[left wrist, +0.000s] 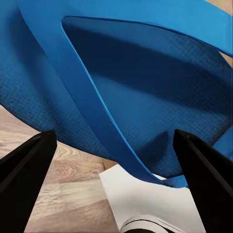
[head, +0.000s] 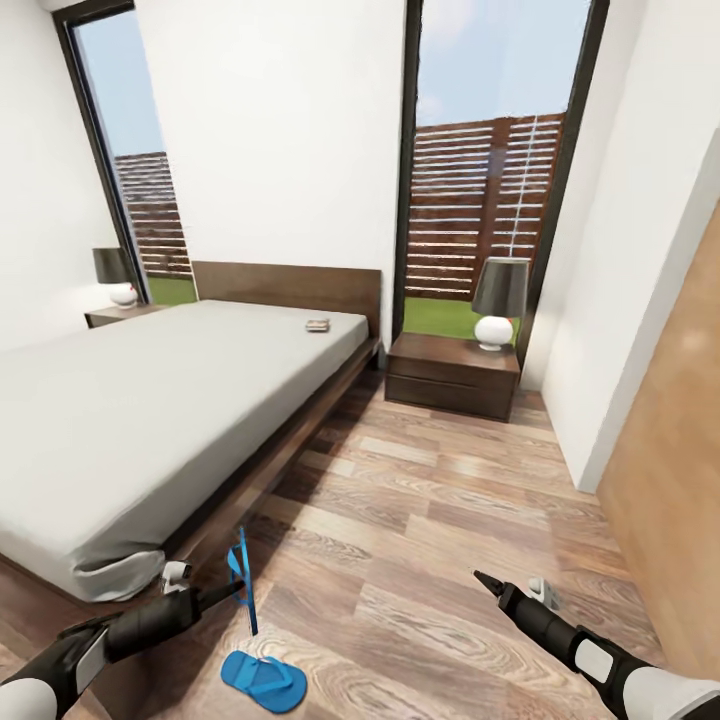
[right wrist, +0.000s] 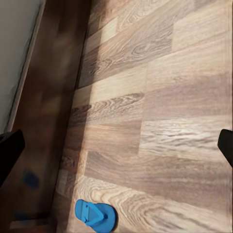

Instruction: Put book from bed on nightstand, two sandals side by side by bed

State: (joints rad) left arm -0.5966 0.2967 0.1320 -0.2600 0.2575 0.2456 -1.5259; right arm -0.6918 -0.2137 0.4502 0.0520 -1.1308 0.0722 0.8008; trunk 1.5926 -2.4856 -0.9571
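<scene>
One blue sandal (head: 241,560) hangs on edge above the floor by the bed's near corner, my left gripper (head: 228,595) shut on it. Seen from the left wrist, its sole and strap (left wrist: 145,73) sit between the black fingers (left wrist: 29,165). The other sandal (head: 263,680) lies flat on the planks just below; the right wrist view shows it too (right wrist: 95,215). The book (head: 318,325) lies on the bed (head: 150,400) near the headboard. A nightstand (head: 452,375) stands right of the bed, another (head: 120,315) at far left. My right gripper (head: 510,585) hovers open over bare floor (right wrist: 116,145).
Each nightstand carries a dark-shaded lamp (head: 497,300). Open plank floor (head: 420,500) runs between the bed's dark frame (head: 300,430) and the white wall (head: 640,300) on the right. A brown wooden panel (head: 680,480) stands at the right edge. Tall windows flank the headboard.
</scene>
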